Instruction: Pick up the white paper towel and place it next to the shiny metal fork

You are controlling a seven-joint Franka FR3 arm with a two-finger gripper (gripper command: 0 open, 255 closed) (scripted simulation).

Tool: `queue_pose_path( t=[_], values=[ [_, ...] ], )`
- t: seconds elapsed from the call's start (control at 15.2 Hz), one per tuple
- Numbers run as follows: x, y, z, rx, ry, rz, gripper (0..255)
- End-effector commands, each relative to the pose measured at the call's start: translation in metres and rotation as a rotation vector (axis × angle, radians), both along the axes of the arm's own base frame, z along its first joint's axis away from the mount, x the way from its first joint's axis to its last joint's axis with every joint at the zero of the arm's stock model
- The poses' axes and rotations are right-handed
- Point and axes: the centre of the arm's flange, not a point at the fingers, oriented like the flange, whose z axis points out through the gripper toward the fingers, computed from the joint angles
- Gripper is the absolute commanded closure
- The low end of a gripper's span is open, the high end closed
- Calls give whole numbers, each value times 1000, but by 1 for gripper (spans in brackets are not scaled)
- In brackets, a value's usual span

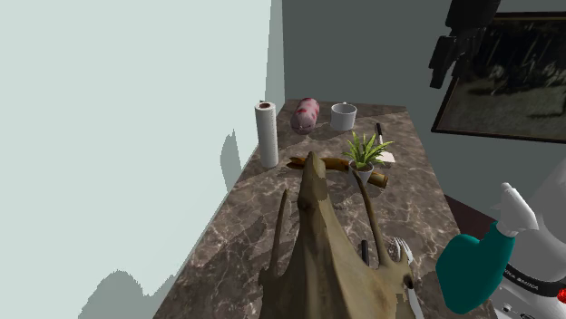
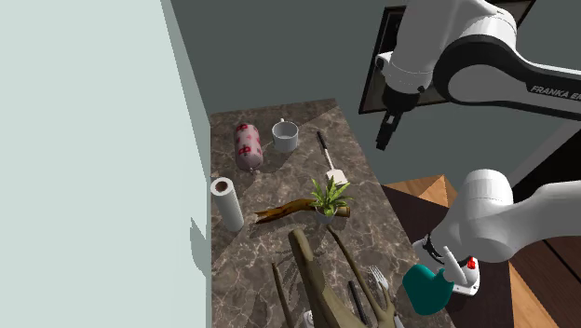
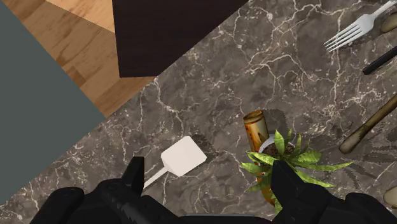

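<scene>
The white paper towel roll (image 1: 267, 133) (image 2: 226, 203) stands upright near the wall-side edge of the dark marble counter (image 1: 272, 227). The shiny metal fork (image 1: 402, 251) (image 2: 380, 280) (image 3: 356, 28) lies at the counter's near end beside a large piece of driftwood (image 1: 317, 254). My black gripper (image 1: 442, 68) (image 2: 384, 140) (image 3: 210, 178) hangs high above the counter's far side, open and holding nothing. Directly under it lie a white spatula (image 3: 181, 157) and a small potted plant (image 3: 283, 156). The roll is well off to the side of the gripper.
A pink patterned can (image 1: 306, 115) lies by a white mug (image 1: 343, 116) at the far end. The potted plant (image 1: 365, 154) stands over a brown branch (image 1: 331, 164). A teal spray bottle (image 1: 472, 267) stands near the stand. A dark framed picture (image 1: 508, 82) hangs on the wall.
</scene>
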Motion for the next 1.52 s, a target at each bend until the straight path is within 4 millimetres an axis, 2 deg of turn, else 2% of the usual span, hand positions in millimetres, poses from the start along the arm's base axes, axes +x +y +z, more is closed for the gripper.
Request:
queue_pose_path(
  t=[0.0,1.45],
  values=[
    [0,0,0,0,0,0,0],
    [206,188,-50,-14,-78,-38,0]
  ],
)
